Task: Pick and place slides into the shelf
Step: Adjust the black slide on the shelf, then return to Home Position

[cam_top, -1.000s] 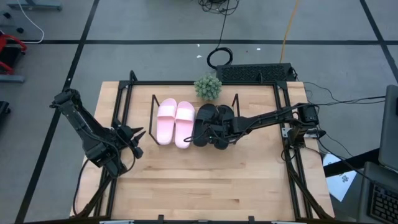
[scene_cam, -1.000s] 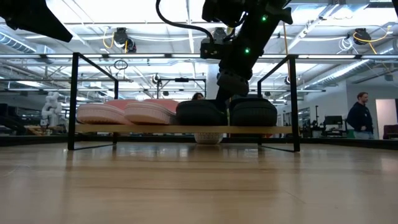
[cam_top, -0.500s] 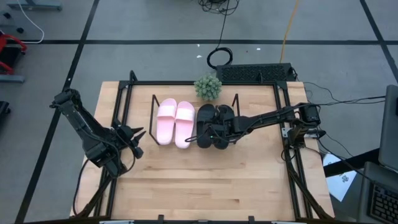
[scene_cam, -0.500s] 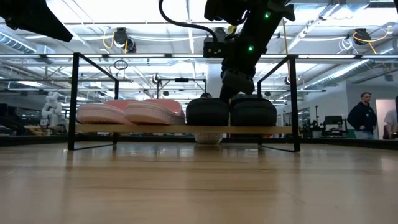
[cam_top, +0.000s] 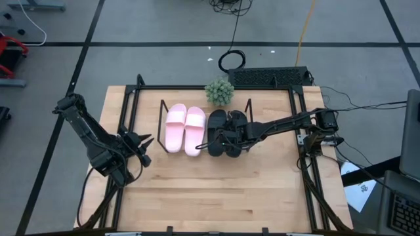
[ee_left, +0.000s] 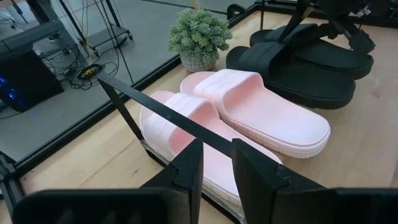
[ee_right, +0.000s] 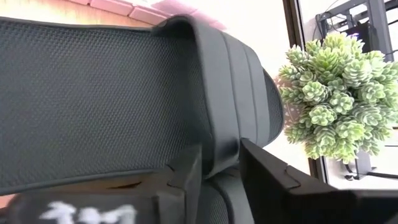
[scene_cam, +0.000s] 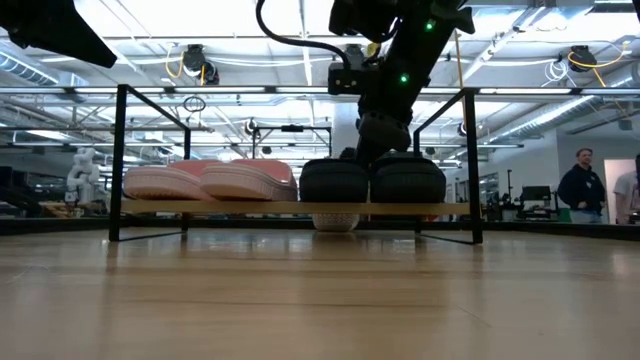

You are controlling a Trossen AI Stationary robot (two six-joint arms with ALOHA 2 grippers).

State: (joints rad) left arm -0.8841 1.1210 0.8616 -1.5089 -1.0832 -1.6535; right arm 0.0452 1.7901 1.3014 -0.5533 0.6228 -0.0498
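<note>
Black slides (cam_top: pixel 226 124), both now square on the shelf (cam_top: pixel 197 155) at three o'clock of the pink pair (cam_top: pixel 184 129); right gripper (cam_top: pixel 228 136) loosening, strap between its fingers (placement seemingly done), left gripper (cam_top: pixel 146 149) idle, fingers slightly apart.

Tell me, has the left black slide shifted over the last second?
Yes. The left black slide slid right on the shelf, away from the pink slides.

The whole table (cam_top: pixel 216 190) is seen straight down from above in the high view. It is viewed level from its surface in the low view, with the shelf (scene_cam: pixel 300 207) at mid-frame (also seen from above). The pink slides (ee_left: pixel 249 118) are looked at closely from the left wrist; a black slide (ee_right: pixel 112 99) fills the right wrist view.
</note>
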